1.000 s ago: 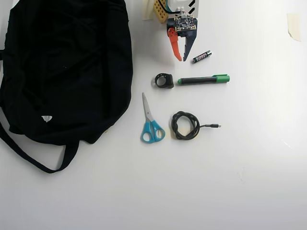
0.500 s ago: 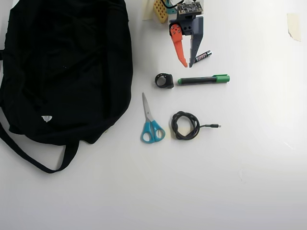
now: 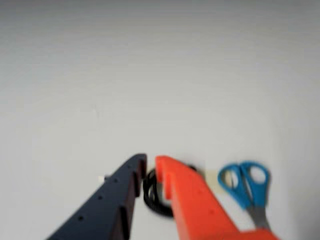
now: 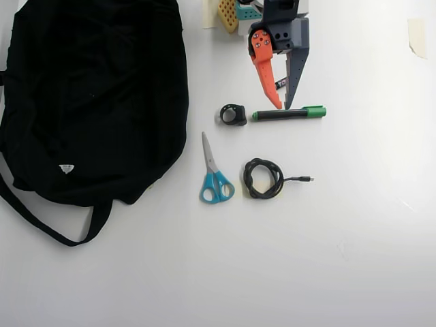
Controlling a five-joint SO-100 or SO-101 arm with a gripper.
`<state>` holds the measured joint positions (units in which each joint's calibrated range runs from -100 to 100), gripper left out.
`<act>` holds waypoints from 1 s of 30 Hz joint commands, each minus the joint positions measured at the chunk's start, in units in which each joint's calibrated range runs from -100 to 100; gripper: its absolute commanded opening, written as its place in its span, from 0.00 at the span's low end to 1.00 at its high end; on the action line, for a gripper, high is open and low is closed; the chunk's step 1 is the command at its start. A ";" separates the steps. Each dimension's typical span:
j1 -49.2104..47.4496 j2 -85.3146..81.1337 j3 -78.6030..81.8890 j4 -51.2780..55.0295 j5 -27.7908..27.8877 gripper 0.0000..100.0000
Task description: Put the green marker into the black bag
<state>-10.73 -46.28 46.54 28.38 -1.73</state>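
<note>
The green marker (image 4: 289,113) lies flat on the white table, green cap to the right in the overhead view. My gripper (image 4: 283,107) hangs well above its middle, orange and dark fingers pointing down at it, tips almost together with only a thin gap and nothing between them. In the wrist view the gripper (image 3: 151,160) shows the same narrow gap, and the marker is hidden. The black bag (image 4: 95,95) lies far to the left in the overhead view, with its strap trailing toward the front.
A small black ring-shaped object (image 4: 234,114) sits just left of the marker. Blue-handled scissors (image 4: 215,177) (image 3: 247,187) and a coiled black cable (image 4: 263,178) (image 3: 148,195) lie in front of it. The arm's base (image 4: 272,10) is at the top edge.
</note>
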 commanded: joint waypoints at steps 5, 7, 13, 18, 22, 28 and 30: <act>2.20 14.67 -17.07 -7.88 0.27 0.03; 2.43 18.48 -20.84 -8.57 0.27 0.03; 2.50 27.53 -31.63 -8.74 0.32 0.03; 2.50 31.26 -35.76 -9.78 1.05 0.03; 2.50 34.75 -36.66 -15.46 3.94 0.03; 2.50 38.48 -36.48 -20.63 2.26 0.03; 2.80 38.98 -35.94 -21.32 2.31 0.03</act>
<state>-8.60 -7.51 12.66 9.32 0.85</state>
